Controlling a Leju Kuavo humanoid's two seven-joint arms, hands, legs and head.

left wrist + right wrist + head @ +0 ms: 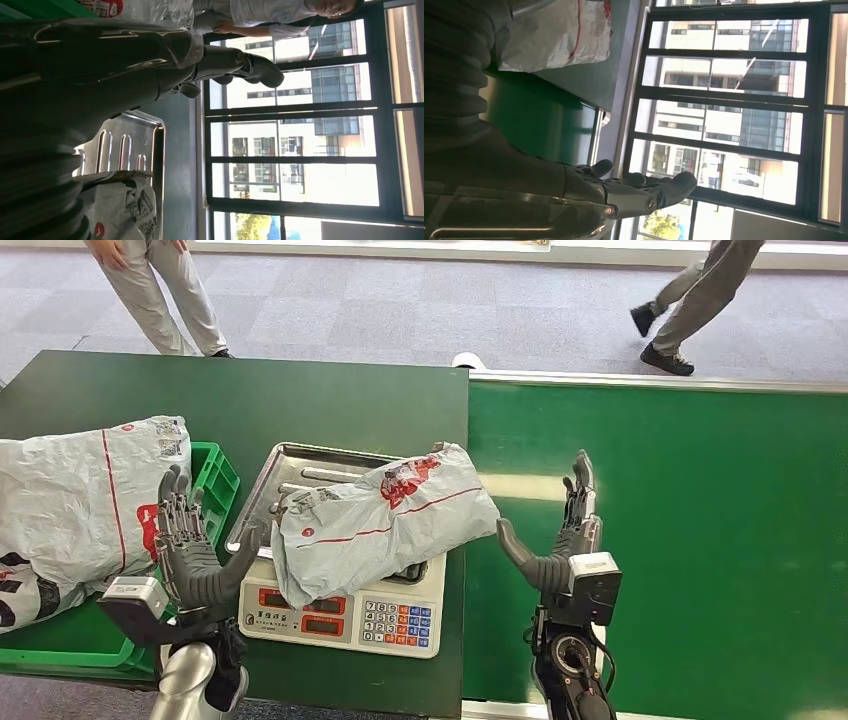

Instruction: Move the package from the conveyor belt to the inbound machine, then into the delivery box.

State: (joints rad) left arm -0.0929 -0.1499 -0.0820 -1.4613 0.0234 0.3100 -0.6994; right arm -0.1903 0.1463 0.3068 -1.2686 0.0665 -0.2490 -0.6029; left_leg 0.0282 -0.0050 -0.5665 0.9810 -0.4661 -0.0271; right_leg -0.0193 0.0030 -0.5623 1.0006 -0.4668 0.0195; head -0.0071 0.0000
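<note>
Nearest the robot, in the head view, the left hand (195, 550) stands upright at about 8 o'clock with its fingers spread and its thumb reaching toward the scale; it holds nothing. The right hand (560, 540) stands at about 5 o'clock over the near part of the conveyor belt (700, 540), fingers straight up, thumb angled toward the package, also empty. In the right wrist view the right hand's fingers (659, 187) extend free against the window (734, 115).

Between the two hands sits the scale (345, 615), a white unit with red displays and a coloured keypad on its front face. The package (385, 520), a grey plastic mailer with red markings, lies across the scale's metal tray (300, 465), overhanging the tray's near and right edges. The left thumb is just beside the package's left end; whether it touches cannot be told.

At 9 o'clock a green crate (215, 480) holds a second grey bag (80, 500), which bulges above the rim. Crate and scale rest on a dark green table (250, 400).

Farther off, at 11 o'clock and 1 o'clock, the legs of two people (165, 290) stand on grey carpet (420, 310).
</note>
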